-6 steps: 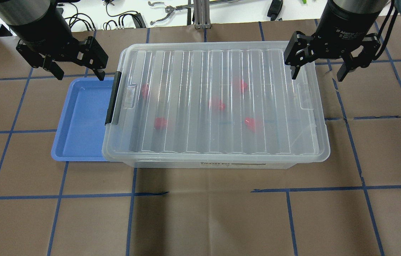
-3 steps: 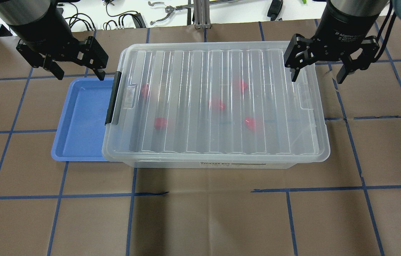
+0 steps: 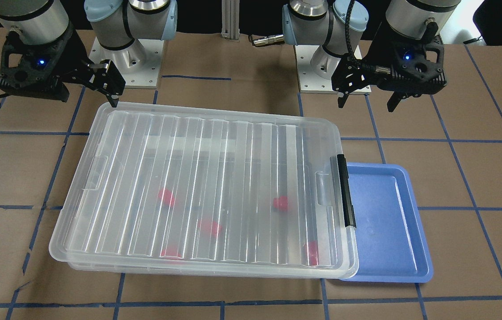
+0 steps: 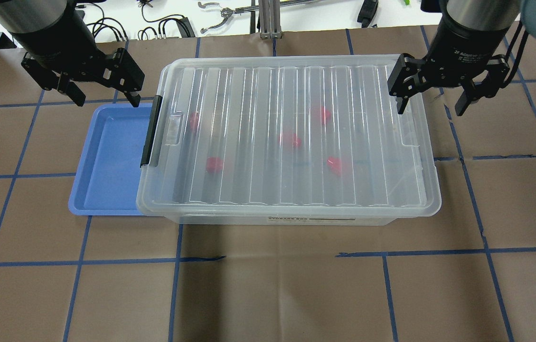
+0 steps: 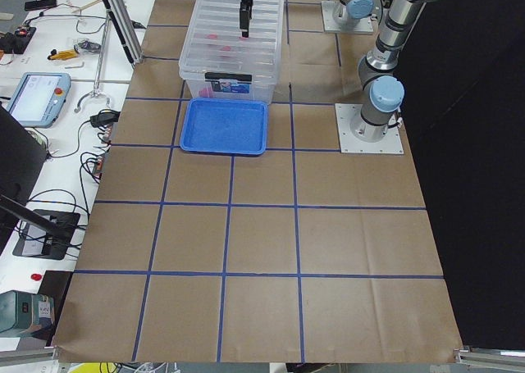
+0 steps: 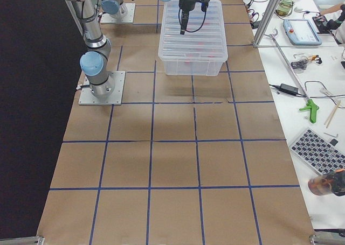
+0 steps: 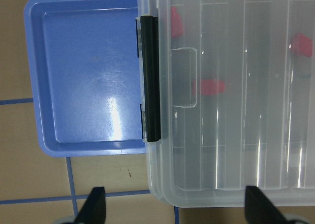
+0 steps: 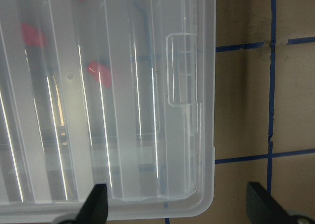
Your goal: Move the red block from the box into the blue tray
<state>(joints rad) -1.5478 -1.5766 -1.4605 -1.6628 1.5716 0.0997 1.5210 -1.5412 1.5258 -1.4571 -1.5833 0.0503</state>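
Note:
The clear box (image 4: 258, 95) lies across the table with its ribbed lid on and its black latch (image 4: 150, 130) at the left end. Several red blocks show blurred through the lid, among them block (image 4: 214, 164), block (image 4: 290, 140) and block (image 4: 336, 164). The blue tray (image 4: 108, 161) sits against the latch end with nothing in it, its right edge under the box rim. My left gripper (image 4: 106, 100) hangs open over the tray's far edge. My right gripper (image 4: 430, 110) hangs open over the box's far right corner. Nothing is between either gripper's fingers.
Brown paper with a blue tape grid (image 4: 268, 259) covers the table. Behind the table's far edge is a white bench with cables (image 4: 163, 26), hand tools (image 4: 222, 19) and an aluminium post (image 4: 268, 19). Both robot bases (image 3: 126, 66) stand behind the box in the front-facing view.
My right gripper has shifted a little to the right and toward the near side over the box's corner, still open. The left gripper, box and tray have not moved.

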